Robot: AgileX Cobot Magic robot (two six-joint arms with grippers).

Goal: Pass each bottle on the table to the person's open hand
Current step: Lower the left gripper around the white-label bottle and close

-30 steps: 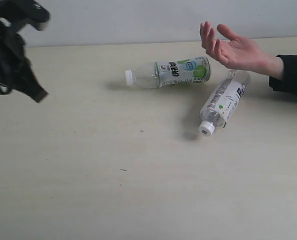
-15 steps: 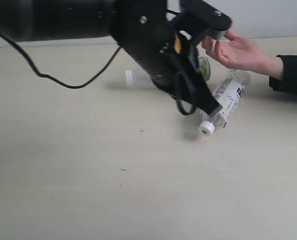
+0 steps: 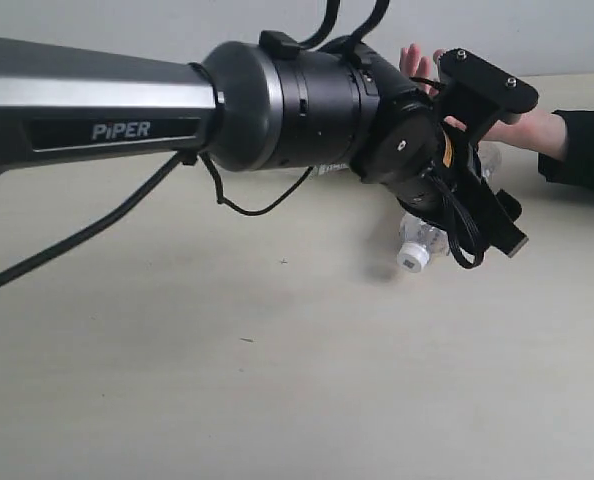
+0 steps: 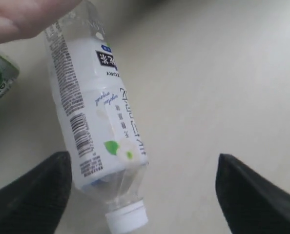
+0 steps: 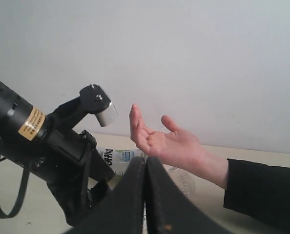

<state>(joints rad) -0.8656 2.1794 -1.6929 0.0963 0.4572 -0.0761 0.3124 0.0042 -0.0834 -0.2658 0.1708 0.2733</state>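
Observation:
A clear bottle with a white label [image 4: 101, 112] and a white cap [image 3: 413, 257] lies on the beige table [image 3: 277, 380]. My left gripper [image 4: 142, 160] hangs open just above its neck end, one finger [image 4: 32, 195] on each side, not touching it. In the exterior view the left gripper [image 3: 482, 212] covers most of this bottle. The green-white label bottle [image 5: 118, 158] lies beyond, hidden by the arm in the exterior view. The person's open hand [image 3: 537, 128], palm up with a black cuff, hovers over the white-label bottle's base [image 5: 184, 180]. My right gripper [image 5: 145, 168] is shut and empty.
The thick black left arm [image 3: 277, 105] spans the exterior view from the left edge, with a cable [image 3: 97, 235] hanging under it. A white wall [image 5: 184, 48] stands behind the table. Only two bottles show.
The left arm swung from the far left across the table to the right, came down over the white-label bottle and now hides the green-white bottle. The hand and both bottles stayed put.

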